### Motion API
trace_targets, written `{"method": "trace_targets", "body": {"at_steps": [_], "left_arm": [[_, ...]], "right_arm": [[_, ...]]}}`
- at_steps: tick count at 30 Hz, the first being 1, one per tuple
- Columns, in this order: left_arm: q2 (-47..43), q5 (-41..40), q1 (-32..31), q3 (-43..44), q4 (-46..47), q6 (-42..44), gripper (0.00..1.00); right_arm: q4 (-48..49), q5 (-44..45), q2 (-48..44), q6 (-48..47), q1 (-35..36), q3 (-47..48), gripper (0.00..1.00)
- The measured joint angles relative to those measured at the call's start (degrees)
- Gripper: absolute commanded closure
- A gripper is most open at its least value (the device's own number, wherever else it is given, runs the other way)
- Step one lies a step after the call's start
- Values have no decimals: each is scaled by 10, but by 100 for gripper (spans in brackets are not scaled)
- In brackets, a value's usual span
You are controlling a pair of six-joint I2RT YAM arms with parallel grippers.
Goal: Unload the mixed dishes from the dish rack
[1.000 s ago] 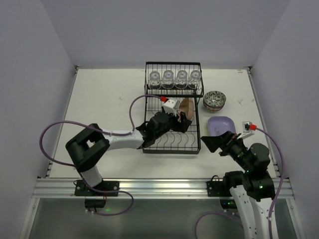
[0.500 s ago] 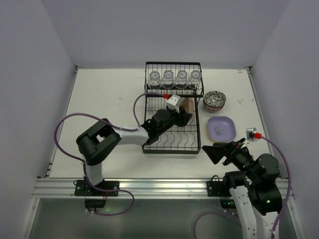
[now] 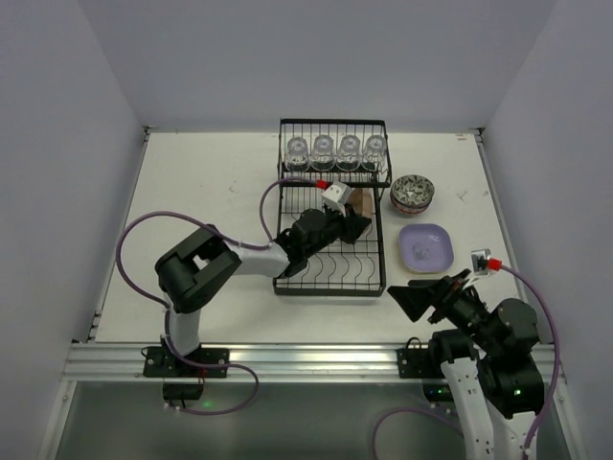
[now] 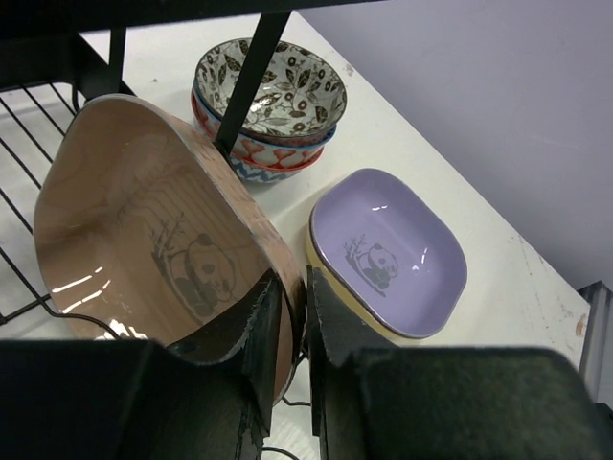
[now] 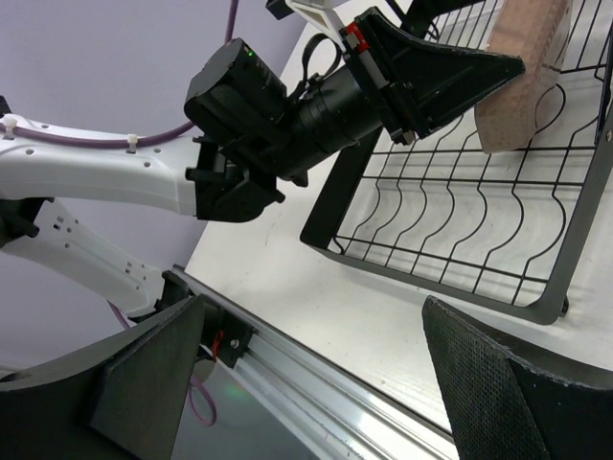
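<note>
The left gripper (image 4: 295, 292), wide a moment before, had closed its fingers on the rim of the brown plate (image 4: 144, 220), which stood on edge in the dish rack (image 3: 330, 280) at the middle of the top view, so it looked ready to lift out. The right gripper (image 5: 311, 316) had pulled back to the lower right and hung wide open, holding nothing. From above the arm hid most of the brown plate, and the yellow plate (image 4: 369, 321) showed only a thin edge under the purple plate (image 4: 388, 249).
</note>
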Motion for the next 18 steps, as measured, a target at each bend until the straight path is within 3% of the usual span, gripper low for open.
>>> {"method": "trace_targets", "body": {"at_steps": [4,6,18], "left_arm": [[6,11,2,0,11,-21,91],[7,14,3,0,11,-33,99],[26,52,13,-8,74,-63,100]], "right_arm": [[-4,0,-2,0,0,11,4],[-5,0,-3,0,0,15,4],[-21,0,-7,0,0,42,3]]}}
